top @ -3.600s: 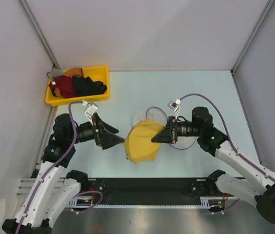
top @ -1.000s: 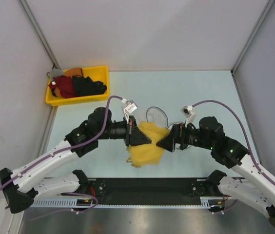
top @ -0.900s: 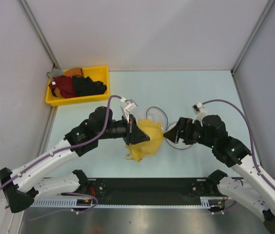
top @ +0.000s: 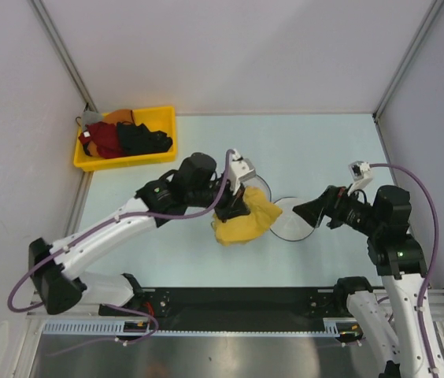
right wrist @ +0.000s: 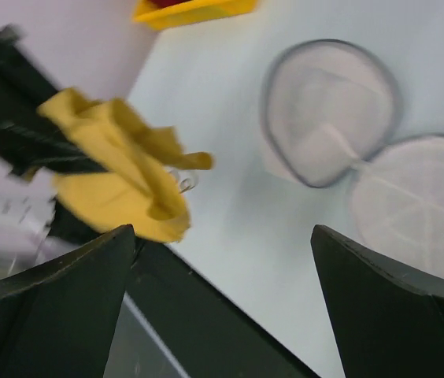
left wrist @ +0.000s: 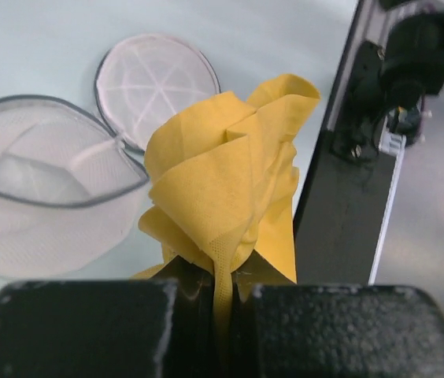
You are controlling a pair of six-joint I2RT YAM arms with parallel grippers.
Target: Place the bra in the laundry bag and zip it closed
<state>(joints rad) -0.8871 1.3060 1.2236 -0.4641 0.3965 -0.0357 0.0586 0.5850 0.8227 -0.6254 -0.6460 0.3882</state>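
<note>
The bra (top: 247,222) is a crumpled yellow cloth hanging from my left gripper (top: 236,206), which is shut on a fold of it. In the left wrist view the bra (left wrist: 226,173) rises from between the jaws of the left gripper (left wrist: 223,285). The laundry bag (top: 291,224) lies open on the table, its two round white mesh halves side by side, partly covered by the bra. Both halves of the laundry bag (left wrist: 49,197) show beyond the cloth. My right gripper (top: 301,213) stands open and empty to the right of the bag. In its own view the right gripper (right wrist: 222,232) faces the bra (right wrist: 116,169) and the laundry bag (right wrist: 332,110).
A yellow bin (top: 161,118) with red, black and orange clothes stands at the back left, and its edge shows as the yellow bin (right wrist: 194,9). The black rail (left wrist: 340,213) at the table's near edge lies in front of the bra. Grey walls stand on both sides.
My left gripper has carried the bra to the right, over the bag's left half. The right arm has pulled back to the right, away from the bra.
</note>
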